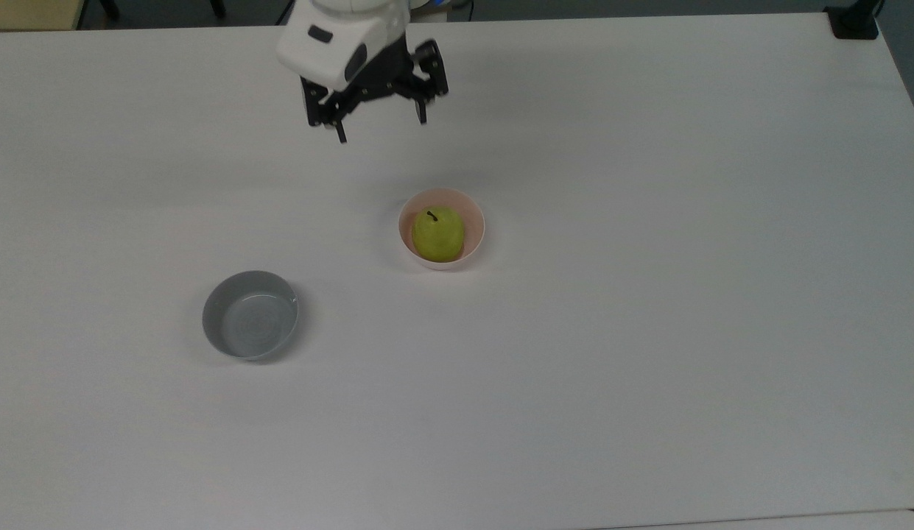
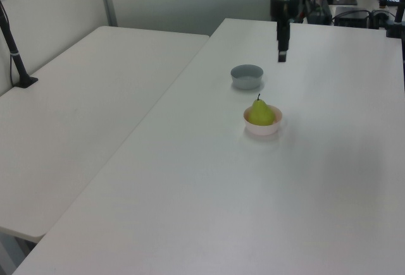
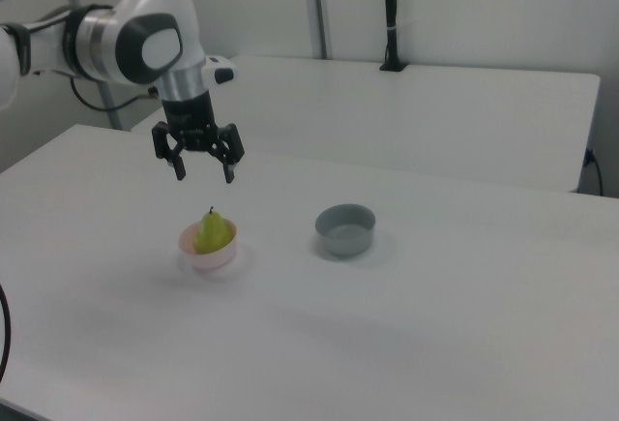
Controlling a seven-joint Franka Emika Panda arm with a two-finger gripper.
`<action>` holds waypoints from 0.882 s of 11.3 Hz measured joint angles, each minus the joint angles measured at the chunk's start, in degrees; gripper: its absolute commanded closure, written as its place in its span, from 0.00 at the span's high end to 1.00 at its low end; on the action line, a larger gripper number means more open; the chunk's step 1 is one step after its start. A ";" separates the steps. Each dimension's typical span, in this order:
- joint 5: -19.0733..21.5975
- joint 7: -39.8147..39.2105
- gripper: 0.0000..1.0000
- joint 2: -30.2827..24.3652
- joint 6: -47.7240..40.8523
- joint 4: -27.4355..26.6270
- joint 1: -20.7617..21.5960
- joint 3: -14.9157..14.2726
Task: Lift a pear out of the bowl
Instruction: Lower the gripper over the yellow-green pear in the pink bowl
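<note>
While the pear sits upright in the bowl, you have the gripper hanging above, fingers spread, holding nothing

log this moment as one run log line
phase: approach | hand: open, above table, short of bowl | pear: in bowl, untouched
</note>
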 measured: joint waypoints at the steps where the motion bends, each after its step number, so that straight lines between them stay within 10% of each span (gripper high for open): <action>1: 0.00 3.14 1.00 0.97 3.37 -1.62 0.87 0.00; 10: 0.02 7.20 1.00 11.68 13.87 -3.34 4.01 0.01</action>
